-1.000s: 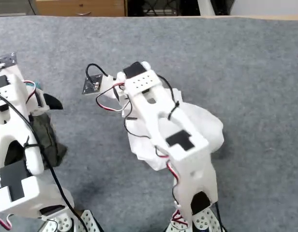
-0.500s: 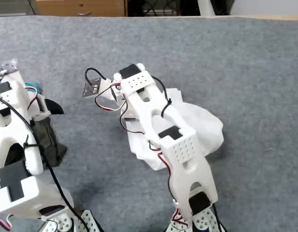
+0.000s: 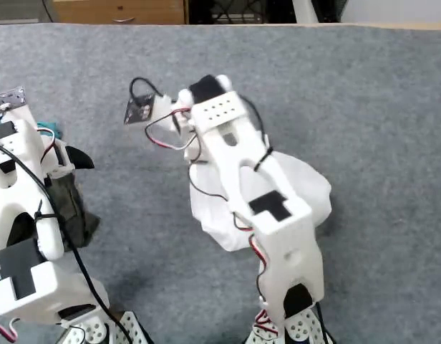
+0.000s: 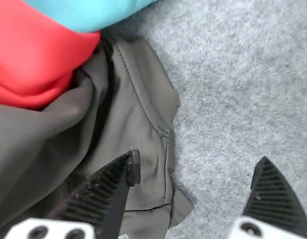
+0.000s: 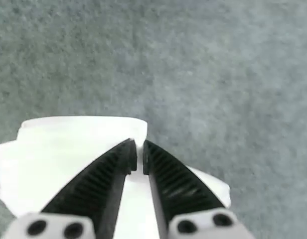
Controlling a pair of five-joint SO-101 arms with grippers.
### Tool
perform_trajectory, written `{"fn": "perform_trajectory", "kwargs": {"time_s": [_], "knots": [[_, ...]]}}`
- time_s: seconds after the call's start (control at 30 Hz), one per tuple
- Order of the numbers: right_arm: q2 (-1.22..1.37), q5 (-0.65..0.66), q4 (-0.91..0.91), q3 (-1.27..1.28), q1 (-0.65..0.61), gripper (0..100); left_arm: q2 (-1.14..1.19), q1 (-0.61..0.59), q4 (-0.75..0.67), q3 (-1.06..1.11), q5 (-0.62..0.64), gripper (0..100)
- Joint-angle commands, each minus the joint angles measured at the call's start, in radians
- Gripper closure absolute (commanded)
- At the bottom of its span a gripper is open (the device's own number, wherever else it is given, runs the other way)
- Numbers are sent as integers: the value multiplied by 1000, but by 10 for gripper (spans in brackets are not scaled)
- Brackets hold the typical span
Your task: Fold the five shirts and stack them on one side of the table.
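So the right gripper (image 5: 138, 147), pinched on the white shirt (image 3: 306, 193) mid-table, has just risen a little, looks like mid-fold. The left gripper (image 4: 199, 160) hangs open over the olive shirt (image 4: 69, 144).

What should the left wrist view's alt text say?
The left gripper hangs open over the edge of a crumpled dark grey shirt, one fingertip above the cloth, the other above the grey table. A red shirt and a teal shirt lie bunched beside it.
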Motion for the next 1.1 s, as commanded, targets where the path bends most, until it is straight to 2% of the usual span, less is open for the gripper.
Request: {"fn": "perform_trajectory", "kwargs": {"time_s": [0.0,0.1,0.23,0.37,0.47,0.57,0.67,0.87,0.93,1.07], "knots": [[-133,6,8,-61,15,980,-6,-10,-5,-2,-11,646],[-148,2,-35,-53,8,979,-6,-10,-5,-1,-11,646],[-101,-109,-189,-8,-18,930,-6,-10,-5,-1,-11,646],[-41,-226,-272,-13,-21,750,-6,-12,-3,-1,-11,646],[-33,-203,-249,-42,-18,596,-6,-12,-3,1,-11,646],[-33,-166,-233,-42,-15,527,-6,-12,-5,5,-11,646],[-31,-112,-207,-31,-8,592,-6,-12,-5,7,-11,646],[2,5,-245,68,5,907,-6,-10,-5,8,-11,646],[38,8,-267,67,5,917,-6,-10,-5,8,-11,646],[102,9,-273,48,5,832,-6,-10,-5,8,-11,646]]}}
